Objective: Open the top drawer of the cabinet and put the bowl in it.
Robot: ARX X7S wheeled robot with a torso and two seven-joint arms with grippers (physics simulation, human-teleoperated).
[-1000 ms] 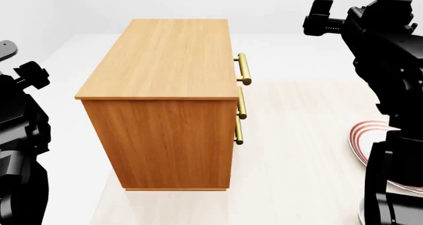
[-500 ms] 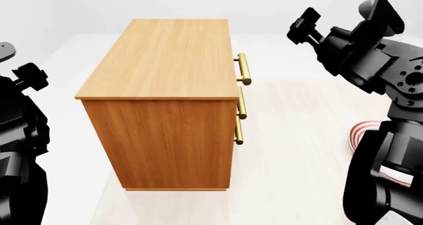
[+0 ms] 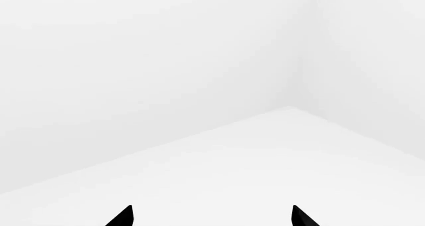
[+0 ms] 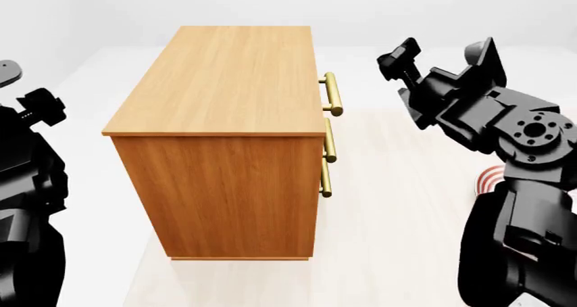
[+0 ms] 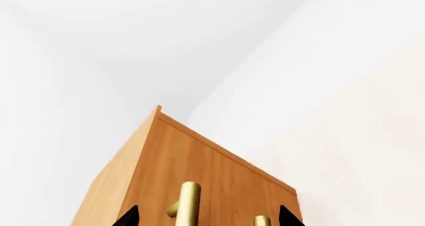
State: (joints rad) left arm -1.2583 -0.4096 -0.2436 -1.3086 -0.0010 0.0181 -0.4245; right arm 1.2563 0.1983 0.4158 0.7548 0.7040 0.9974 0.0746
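The cabinet [image 4: 236, 134] stands on the pale floor [image 4: 396, 205] left of centre in the head view, a tall orange-brown wood-grain box seen from above and from its side, with its front turned to the right. The top drawer [image 4: 318, 90] is closed flush with the two below; its brass handle [image 4: 333, 94] juts out at the top edge. Plain white walls [image 3: 153, 61] meet in a corner. The right gripper [image 4: 398, 59] hovers near that handle, apart from it, fingers spread and empty. The left gripper [image 3: 211, 217] faces the bare corner, tips apart, holding nothing. A red-ringed plate [image 4: 490, 180] peeks from behind the right arm.
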